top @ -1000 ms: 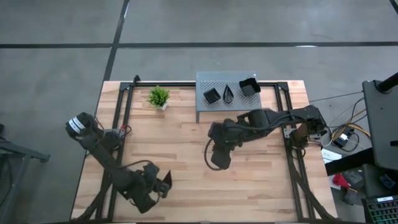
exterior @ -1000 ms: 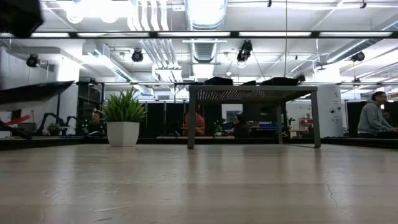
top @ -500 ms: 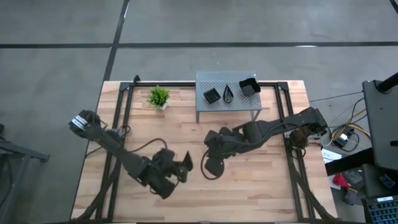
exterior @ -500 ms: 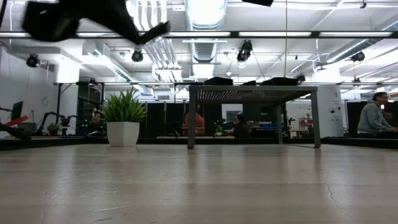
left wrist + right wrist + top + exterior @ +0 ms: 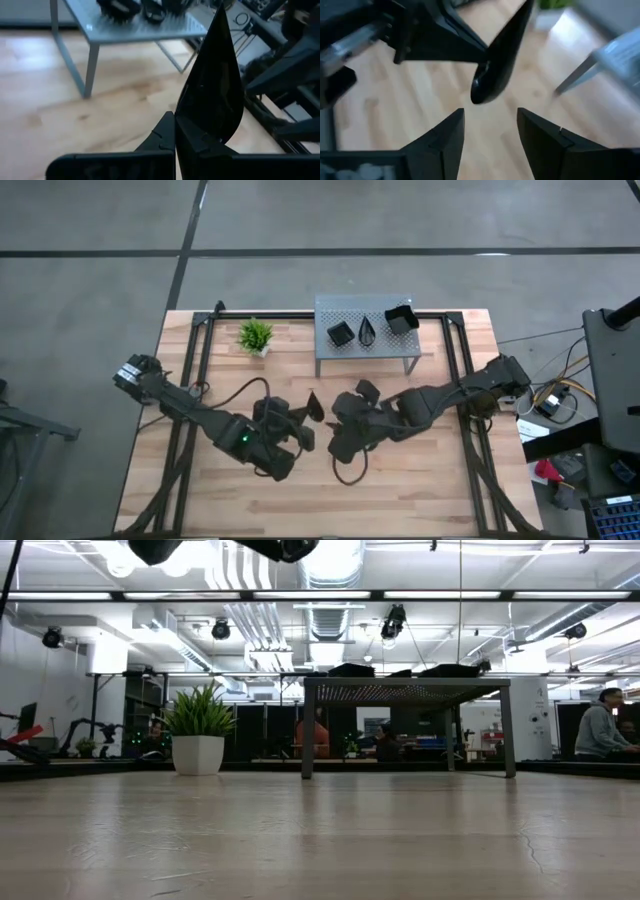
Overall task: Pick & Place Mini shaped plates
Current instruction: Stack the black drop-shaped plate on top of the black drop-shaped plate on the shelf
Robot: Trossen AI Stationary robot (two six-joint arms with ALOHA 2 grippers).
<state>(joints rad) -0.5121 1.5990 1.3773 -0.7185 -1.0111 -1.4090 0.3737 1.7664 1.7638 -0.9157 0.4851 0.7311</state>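
A black teardrop-shaped mini plate (image 5: 215, 85) is held above the table's middle by my left gripper (image 5: 175, 137), which is shut on it. The same plate (image 5: 313, 403) shows in the high view, and the plate (image 5: 501, 52) also shows close in front of my right gripper (image 5: 490, 130). That gripper is open, its fingers still short of the plate's round end without touching it. Three more black plates, a small square one (image 5: 341, 333), a teardrop one (image 5: 368, 330) and a deeper square one (image 5: 401, 320), rest on the grey perforated shelf (image 5: 335, 310). My left gripper pinches the teardrop plate's rim at the side of its wide round end (image 5: 192, 131) between its two fingers. The fingers come from the table's near left, slanting slightly down. The plate stands on edge, lifted clear of the table, its pointed tip (image 5: 220, 10) up and away.
A small green potted plant (image 5: 256, 335) stands at the far left of the table, left of the shelf (image 5: 405, 690). Bare wooden tabletop (image 5: 400, 480) lies near and to the right. People sit in the room beyond the table.
My left gripper has risen from the near left corner and swung toward the table's middle, carrying the teardrop plate and turning it tip-up. My right gripper has drawn a little toward the near edge and tipped toward the plate.
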